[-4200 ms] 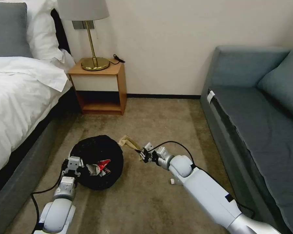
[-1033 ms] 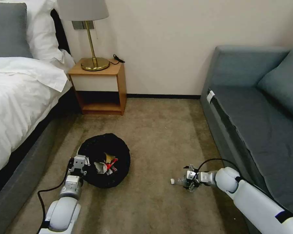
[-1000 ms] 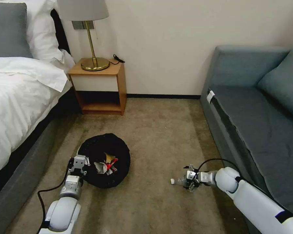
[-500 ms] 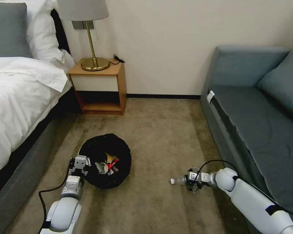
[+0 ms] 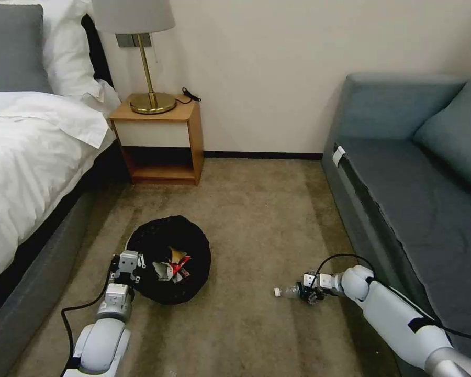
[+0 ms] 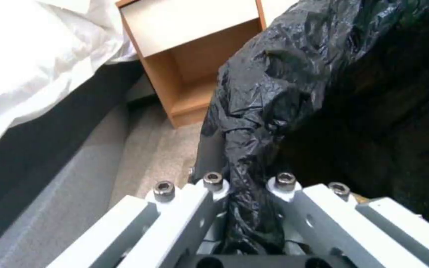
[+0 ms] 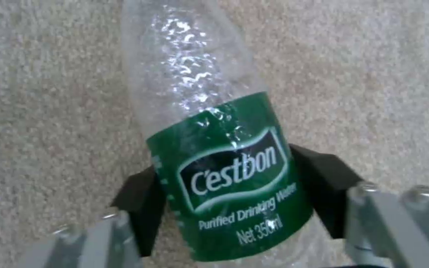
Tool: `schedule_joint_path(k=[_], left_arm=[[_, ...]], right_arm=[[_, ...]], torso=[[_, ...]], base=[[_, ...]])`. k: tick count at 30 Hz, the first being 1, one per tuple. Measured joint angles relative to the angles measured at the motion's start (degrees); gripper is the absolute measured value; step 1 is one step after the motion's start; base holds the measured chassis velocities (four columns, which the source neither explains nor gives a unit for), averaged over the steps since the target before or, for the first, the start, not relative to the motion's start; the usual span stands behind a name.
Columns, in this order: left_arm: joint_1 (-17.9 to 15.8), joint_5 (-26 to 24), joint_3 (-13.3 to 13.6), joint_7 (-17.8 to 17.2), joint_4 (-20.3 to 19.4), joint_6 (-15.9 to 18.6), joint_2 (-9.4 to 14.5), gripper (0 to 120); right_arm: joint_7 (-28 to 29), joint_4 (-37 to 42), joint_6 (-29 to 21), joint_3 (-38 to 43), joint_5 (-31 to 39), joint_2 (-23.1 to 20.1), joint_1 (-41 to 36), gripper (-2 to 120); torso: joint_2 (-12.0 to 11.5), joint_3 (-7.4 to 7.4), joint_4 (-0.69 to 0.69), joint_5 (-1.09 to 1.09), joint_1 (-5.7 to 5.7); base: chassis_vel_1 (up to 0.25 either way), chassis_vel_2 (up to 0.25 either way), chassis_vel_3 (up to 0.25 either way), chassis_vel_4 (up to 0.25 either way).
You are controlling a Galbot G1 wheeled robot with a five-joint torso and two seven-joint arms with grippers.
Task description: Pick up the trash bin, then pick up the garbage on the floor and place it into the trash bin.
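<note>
- My left gripper [image 5: 124,265] sits on the near-left edge of the trash bin [image 5: 168,257], pinched tight on the rim. I hold it there so the bin's mouth stays open and steady for whatever I bring over.
- My left wrist view gives what the head view cannot: the crinkled black liner [image 6: 274,96] is bunched and squeezed between my two fingers [image 6: 194,208], so my grip is on bag and rim together.
- Inside the bin, seen from my head, lie a red-and-white packet [image 5: 174,268] and a yellowish scrap beside it, so I judge part of the litter is already dealt with.
- To the right of the bin, well apart from it, the bottle [image 5: 288,291] lies flat on the carpet [image 5: 256,220], cap pointing back toward the bin.
- My right gripper [image 5: 307,289] is down at floor level on the bottle's far end from the bin. I came down from above because the bottle lies on its side.
- My right wrist view shows the detail: my dark pads [image 7: 142,201] stand either side of the green label [image 7: 229,178], close against it. Whether they are squeezing yet I cannot tell.
- Beyond the bin, toward the wall, stands the nightstand [image 5: 159,139] with the lamp [image 5: 141,52].
</note>
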Motion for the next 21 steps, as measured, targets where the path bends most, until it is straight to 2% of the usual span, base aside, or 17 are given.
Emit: schedule_joint_path(k=[3,6,10,21], left_arm=[[-0.04,0.01,0.09,0.05,0.13,-0.08,-0.16,2],[-0.19,0.09,0.16,0.11,0.26,-0.13,-0.27,2],[-0.24,0.17,0.22,0.17,0.27,-0.14,-0.34,2],[0.01,0.52,0.29,0.26,0.18,-0.39,-0.42,2]], right_arm=[[-0.08,-0.06,0.16,0.0,-0.26,0.14,-0.06,53],[-0.17,-0.07,0.49,0.1,-0.44,0.17,-0.21,39],[-0.27,0.07,0.73,0.39,-0.44,0.09,-0.27,30],[-0.96,3.24,1.14,2.19,1.86,-0.43,-0.63,30]], torso=[[0.0,0.0,0.0,-0.01,0.0],[0.0,0.0,0.0,-0.01,0.0],[0.0,0.0,0.0,-0.01,0.0],[0.0,0.0,-0.01,0.0,0.0]], base=[[0.0,0.0,0.0,0.0],[0.0,0.0,0.0,0.0],[0.0,0.0,0.0,0.0],[0.0,0.0,0.0,0.0]])
